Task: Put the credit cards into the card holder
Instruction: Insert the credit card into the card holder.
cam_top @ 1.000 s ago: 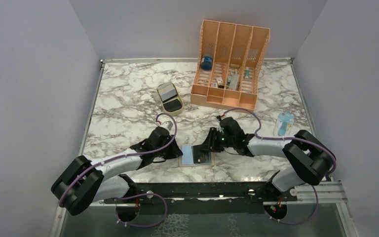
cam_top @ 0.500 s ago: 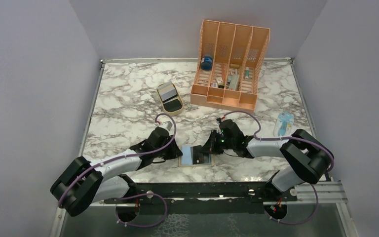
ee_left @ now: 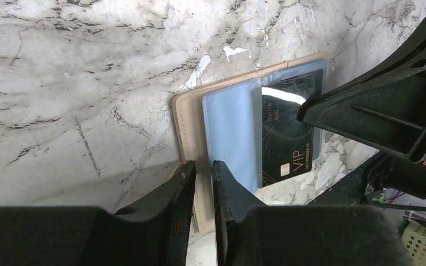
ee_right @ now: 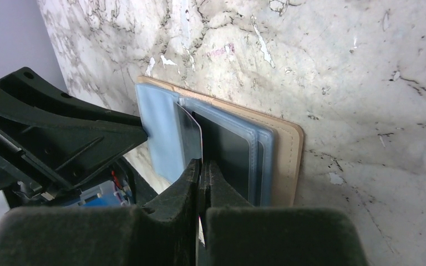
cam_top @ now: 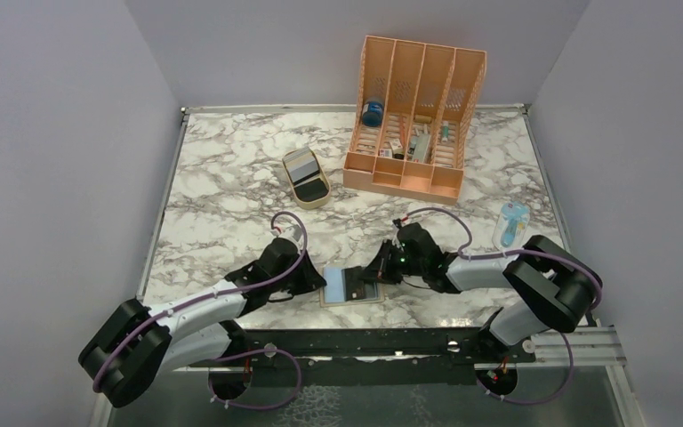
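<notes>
Card holder [cam_top: 338,286]: lying open and flat on the marble counter [cam_top: 231,178], close to the middle of its near edge, with the light-blue pockets [ee_left: 230,133] facing up inside the tan cover.

Left gripper [ee_left: 204,176]: fingers drawn nearly together at the holder's left side, with a strip of the tan cover caught between them, so it is clenched on the holder.

Right gripper [ee_right: 201,166]: fingers pressed together on the edge of a clear sleeve page of the holder. The page, with a black card at it, is lifted and tilted, hinged at the holder's middle. Whether the card has entered the sleeve cannot be told.

In the left wrist view a black card [ee_left: 285,147] marked "VIP" shows over the right part of the pockets, partly hidden by the right gripper. This is the card held up with the lifted page. The two grippers face each other across the holder, near but apart.

Tan oval tray [cam_top: 307,176]: left of centre, toward the far edge, holding a grey card [cam_top: 300,163] and a dark card [cam_top: 312,189].

Orange slotted organizer [cam_top: 413,116]: upright against the far edge, right of centre, with small items in its compartments.

Pale blue bottle [cam_top: 510,222]: by the right edge.
</notes>
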Controlling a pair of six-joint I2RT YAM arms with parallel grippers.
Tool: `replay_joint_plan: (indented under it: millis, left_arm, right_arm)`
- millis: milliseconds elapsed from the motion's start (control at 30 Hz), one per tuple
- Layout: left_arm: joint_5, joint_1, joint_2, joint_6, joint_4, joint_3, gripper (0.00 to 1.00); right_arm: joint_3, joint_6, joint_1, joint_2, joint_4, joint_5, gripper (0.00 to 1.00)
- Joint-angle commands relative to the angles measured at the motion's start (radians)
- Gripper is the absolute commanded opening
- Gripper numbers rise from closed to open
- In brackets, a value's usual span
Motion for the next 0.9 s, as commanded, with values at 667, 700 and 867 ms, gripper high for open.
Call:
replay_joint_plan:
  millis: [667,700,867]
  left_arm:
    - [0.006,-0.006,0.012,0.011,-0.063,-0.035,0.24]
    - [0.006,-0.006,0.013,0.012,-0.063,-0.032,0.25]
    - [0.009,-0.006,0.015,0.014,-0.056,-0.031,0.29]
  right_arm:
    - [0.116,-0.116,0.058,-0.106,-0.39,0.165,0.46]
    - [0.12,-0.114,0.063,-0.093,-0.384,0.163,0.46]
    - [0.155,-0.106,0.099,-0.022,-0.368,0.156,0.47]
